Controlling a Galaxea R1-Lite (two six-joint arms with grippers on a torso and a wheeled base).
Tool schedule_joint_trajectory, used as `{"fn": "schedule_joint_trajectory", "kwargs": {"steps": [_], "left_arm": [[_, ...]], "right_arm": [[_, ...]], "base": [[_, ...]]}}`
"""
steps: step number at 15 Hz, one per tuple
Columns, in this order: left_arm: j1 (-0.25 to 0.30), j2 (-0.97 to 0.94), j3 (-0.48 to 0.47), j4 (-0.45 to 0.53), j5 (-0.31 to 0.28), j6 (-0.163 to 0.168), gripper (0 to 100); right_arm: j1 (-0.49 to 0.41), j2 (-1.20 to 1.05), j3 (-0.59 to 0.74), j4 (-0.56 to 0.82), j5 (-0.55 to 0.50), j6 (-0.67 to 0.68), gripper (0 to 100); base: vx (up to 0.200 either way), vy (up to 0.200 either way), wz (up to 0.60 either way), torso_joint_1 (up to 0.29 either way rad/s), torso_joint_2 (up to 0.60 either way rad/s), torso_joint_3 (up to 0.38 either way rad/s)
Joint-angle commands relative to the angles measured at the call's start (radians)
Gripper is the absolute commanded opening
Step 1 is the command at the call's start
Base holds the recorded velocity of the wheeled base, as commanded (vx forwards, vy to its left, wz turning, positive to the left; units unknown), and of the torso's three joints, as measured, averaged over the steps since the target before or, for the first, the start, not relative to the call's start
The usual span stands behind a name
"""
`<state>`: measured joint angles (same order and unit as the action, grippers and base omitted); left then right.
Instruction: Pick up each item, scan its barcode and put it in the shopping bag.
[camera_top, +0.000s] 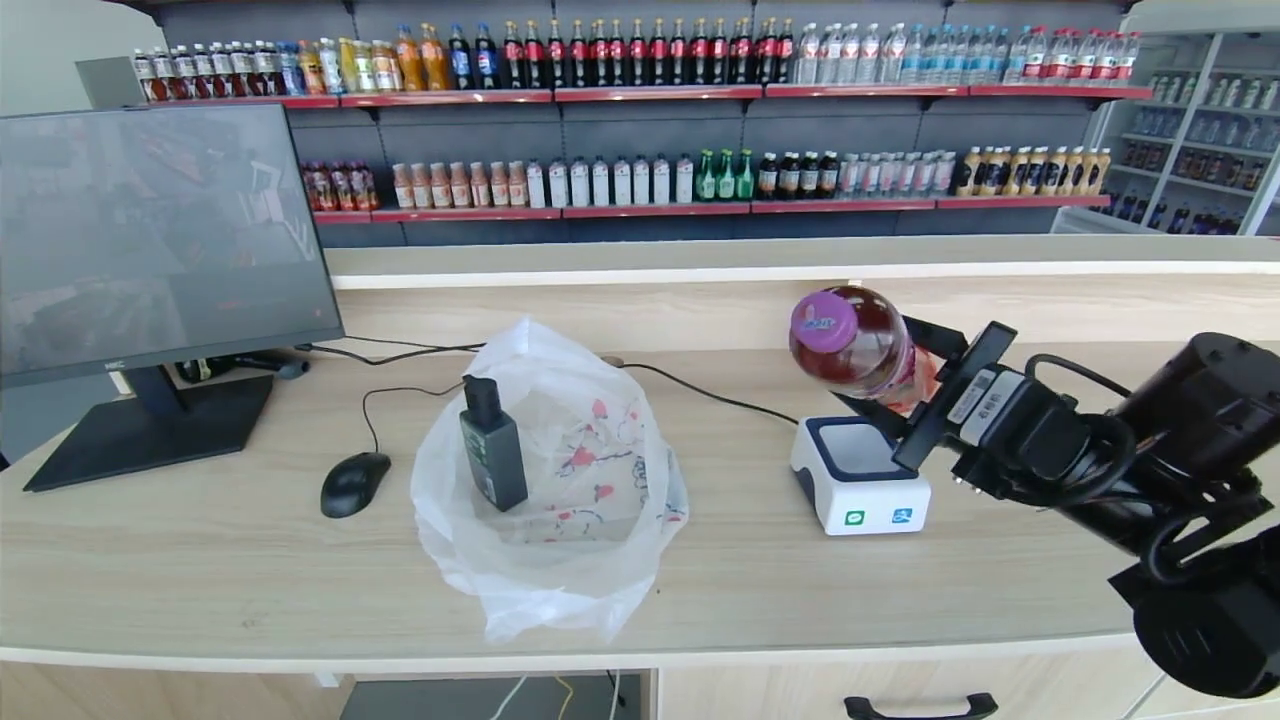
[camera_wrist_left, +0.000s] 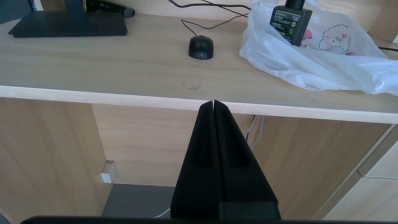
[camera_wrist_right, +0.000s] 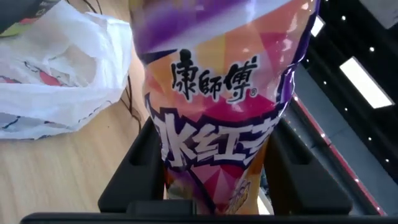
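Bottle (camera_top: 852, 343) gripped by right claw (camera_top: 902, 378) above scanner (camera_top: 860, 480).

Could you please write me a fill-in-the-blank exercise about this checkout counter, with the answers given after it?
1. The right claw holds a bottle with a ____ cap.
2. A dark container stands upright inside the white shopping ____.
3. The mouse lies on the counter to the ____ of that bag.
4. The left claw, below the counter edge, is ____.

Answers: purple; bag; left; shut.
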<state>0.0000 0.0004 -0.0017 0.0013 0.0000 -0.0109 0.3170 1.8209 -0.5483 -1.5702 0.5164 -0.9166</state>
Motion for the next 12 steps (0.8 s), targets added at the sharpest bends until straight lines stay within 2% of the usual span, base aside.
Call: {"fn": "schedule_joint_trajectory", "kwargs": {"steps": [1,3,7,12], "left_arm": [[0.0,0.0,0.0,0.0,0.0,0.0,0],[0.0,0.0,0.0,0.0,0.0,0.002,0],[0.0,0.0,0.002,0.0,0.0,-0.001,0],[0.0,0.0,0.0,-0.001,0.0,-0.001,0]], "right_arm": [[-0.003,0.057,-0.038,-0.001,0.047,-0.056,0],[-0.007,0.074,-0.079,-0.001,0.108,-0.131,0],[-0.033,0.113,-0.038,-0.001,0.169,-0.266,0],[-0.067,0.178,-0.005,-0.001,0.267,-0.352,0]], "base": [[0.0,0.0,0.0,0.0,0.0,0.0],[0.0,0.0,0.0,0.0,0.0,0.0],[0.0,0.0,0.0,0.0,0.0,0.0],[0.0,0.0,0.0,0.0,0.0,0.0]]}}
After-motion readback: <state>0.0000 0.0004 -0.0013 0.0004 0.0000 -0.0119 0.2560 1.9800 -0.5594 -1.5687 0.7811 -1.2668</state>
